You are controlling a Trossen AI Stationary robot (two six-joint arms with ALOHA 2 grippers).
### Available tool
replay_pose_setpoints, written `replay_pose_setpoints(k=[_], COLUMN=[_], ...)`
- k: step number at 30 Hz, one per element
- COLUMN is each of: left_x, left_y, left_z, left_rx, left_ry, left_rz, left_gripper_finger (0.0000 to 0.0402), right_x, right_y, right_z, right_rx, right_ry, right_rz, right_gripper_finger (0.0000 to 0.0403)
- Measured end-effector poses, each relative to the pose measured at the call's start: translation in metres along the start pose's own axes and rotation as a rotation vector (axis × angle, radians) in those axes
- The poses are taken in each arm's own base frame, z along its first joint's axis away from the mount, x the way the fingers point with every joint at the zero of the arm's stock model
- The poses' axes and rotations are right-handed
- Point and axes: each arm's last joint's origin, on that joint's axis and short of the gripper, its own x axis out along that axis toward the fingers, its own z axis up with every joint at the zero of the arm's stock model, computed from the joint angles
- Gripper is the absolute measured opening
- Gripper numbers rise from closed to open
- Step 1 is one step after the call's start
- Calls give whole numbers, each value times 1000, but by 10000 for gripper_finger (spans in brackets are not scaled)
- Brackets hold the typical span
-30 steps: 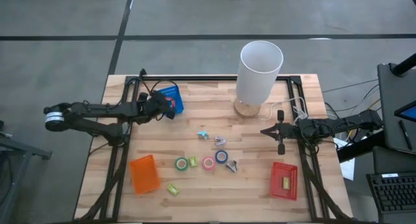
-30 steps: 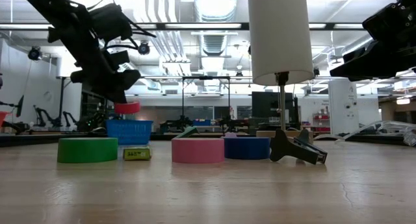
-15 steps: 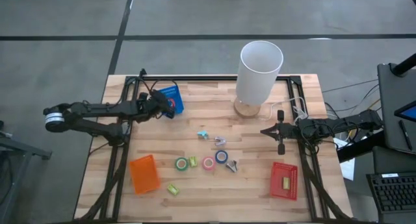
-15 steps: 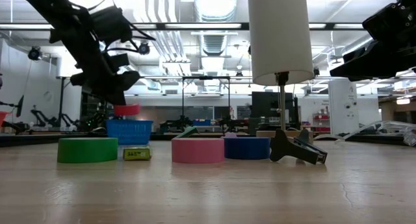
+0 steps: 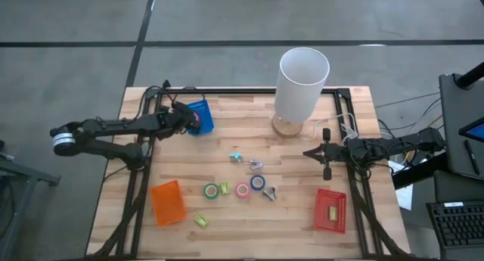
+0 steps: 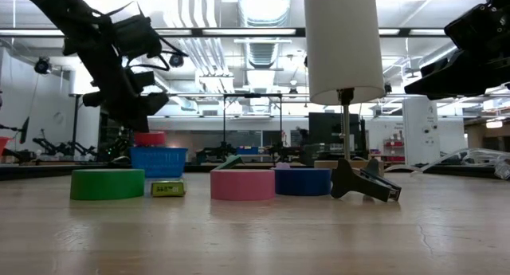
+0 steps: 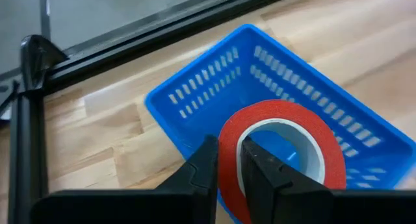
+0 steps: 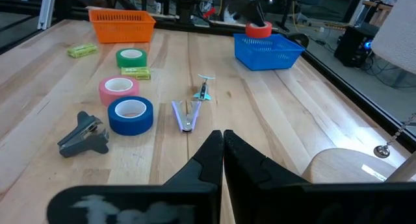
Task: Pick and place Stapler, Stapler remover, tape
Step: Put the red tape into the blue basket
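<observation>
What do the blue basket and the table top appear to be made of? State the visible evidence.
Blue basket: likely moulded plastic, uniformly coloured, with slotted walls and a slight sheen. Table top: wood, probably sealed butcher block, showing joined pale planks with grain.

Right end effector (image 8: 222,141) fingers pressed together over wooden tabletop (image 8: 286,120). Ahead: blue tape roll (image 8: 130,114), pink tape roll (image 8: 118,89), green tape roll (image 8: 132,58); red tape roll (image 8: 258,29) held by left gripper over blue plastic basket (image 8: 269,50); orange basket (image 8: 122,24) far back.
</observation>
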Motion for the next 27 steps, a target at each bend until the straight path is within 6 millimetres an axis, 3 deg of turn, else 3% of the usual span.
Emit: replay_pose_setpoints(k=[9,18,23,27], left_x=[23,47,50,47], left_y=[12,3,1,2], left_z=[3,-3,-4,-2], left_rx=[-19,16,21,22], left_ry=[76,123,129,120], left_rz=[59,37,37,25], left_gripper_finger=[51,51,59,92], right_x=[0,0,0,0], right_y=[0,0,0,0], right_z=[0,0,0,0], right_rx=[0,0,0,0], right_ry=[0,0,1,0], right_rz=[0,0,0,0], right_gripper_finger=[8,9,9,9])
